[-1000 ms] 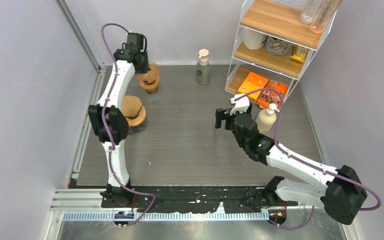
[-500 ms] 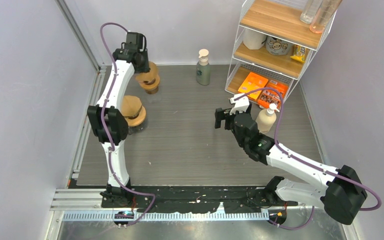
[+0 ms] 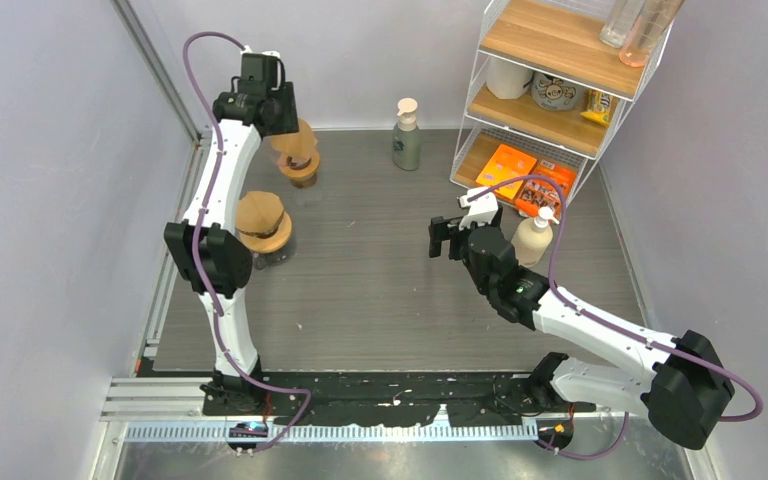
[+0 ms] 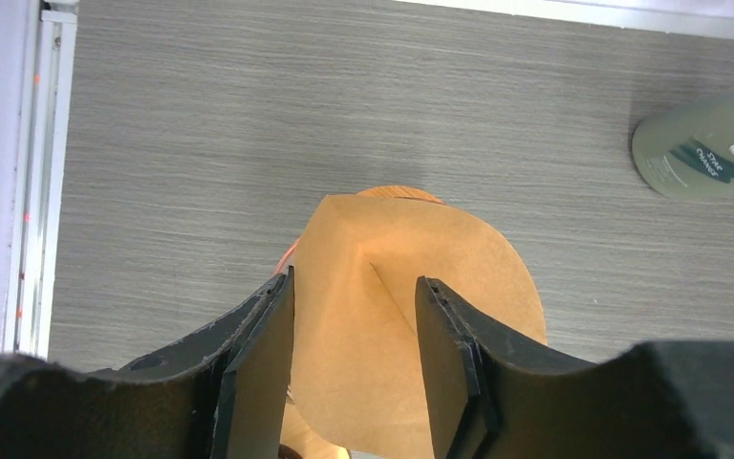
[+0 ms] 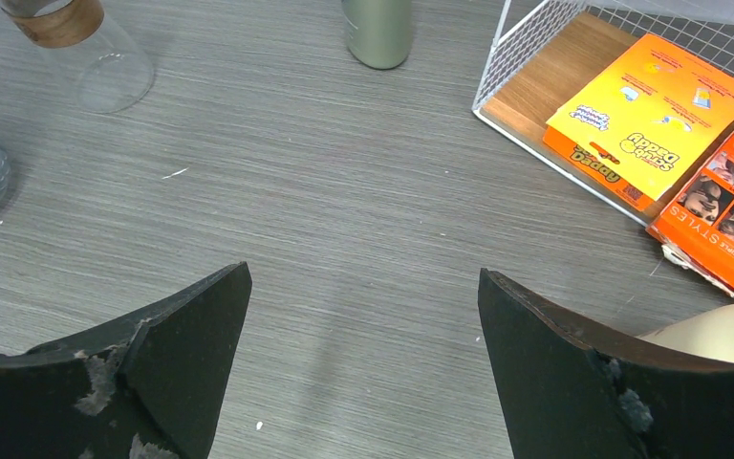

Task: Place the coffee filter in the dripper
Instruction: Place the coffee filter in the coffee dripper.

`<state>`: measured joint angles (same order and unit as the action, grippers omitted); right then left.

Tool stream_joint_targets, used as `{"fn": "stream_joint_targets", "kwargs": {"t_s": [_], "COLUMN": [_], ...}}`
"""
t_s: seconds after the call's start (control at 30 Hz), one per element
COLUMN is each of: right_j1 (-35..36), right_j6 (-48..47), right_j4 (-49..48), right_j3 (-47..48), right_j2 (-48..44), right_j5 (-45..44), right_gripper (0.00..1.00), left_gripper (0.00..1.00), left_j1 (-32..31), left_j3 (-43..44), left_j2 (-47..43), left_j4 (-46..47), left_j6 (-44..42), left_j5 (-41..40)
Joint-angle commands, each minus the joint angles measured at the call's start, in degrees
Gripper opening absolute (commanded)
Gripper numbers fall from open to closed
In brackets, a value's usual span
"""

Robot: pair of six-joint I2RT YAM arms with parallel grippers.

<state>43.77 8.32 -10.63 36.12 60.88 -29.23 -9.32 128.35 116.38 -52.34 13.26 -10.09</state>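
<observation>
At the back left stands the dripper (image 3: 303,173), a glass carafe with a wooden collar (image 5: 55,21). The brown paper coffee filter (image 3: 295,147) sits in its mouth. In the left wrist view the coffee filter (image 4: 411,316) spreads below and between my fingers and hides the dripper's top. My left gripper (image 3: 282,122) hangs just above it, open (image 4: 356,287), with neither finger pressing the paper. My right gripper (image 3: 447,238) hovers over the table's middle, wide open (image 5: 363,287) with only bare table between its fingers.
A stack of brown filters on a glass stand (image 3: 263,222) is near the left arm. A green pump bottle (image 3: 406,135) stands at the back. A wire shelf (image 3: 560,80) with orange boxes (image 5: 645,120) fills the back right, with a cream bottle (image 3: 533,238) beside my right gripper.
My left gripper has gone from shut to open and lifted back a little, leaving the filter in the dripper. The right arm has not moved.
</observation>
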Motion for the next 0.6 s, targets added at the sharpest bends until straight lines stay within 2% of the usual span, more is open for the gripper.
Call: {"fn": "stream_joint_targets", "kwargs": {"t_s": [0.0,0.3,0.57], "right_j1": [-0.1,-0.1,-0.1], "right_j6": [0.2,0.1,0.0], "right_j4": [-0.8,-1.0,-0.9], "right_j3": [2.5,2.5,2.2], "right_j2": [-1.0,-1.0,-1.7], "right_j5": [0.3,0.5,-0.4], "right_gripper": [0.96,0.95,0.95], "left_gripper": [0.55,0.56,0.42], "left_j1": [-0.4,-2.0,-2.9], "left_j3": [2.8,3.1,0.1], "left_j2": [-3.4,-5.8,-5.2], "left_j4": [-0.2,0.0,1.9], "left_j6": [-0.2,0.1,2.3], "left_j5": [-1.7,-3.3,-2.9]}}
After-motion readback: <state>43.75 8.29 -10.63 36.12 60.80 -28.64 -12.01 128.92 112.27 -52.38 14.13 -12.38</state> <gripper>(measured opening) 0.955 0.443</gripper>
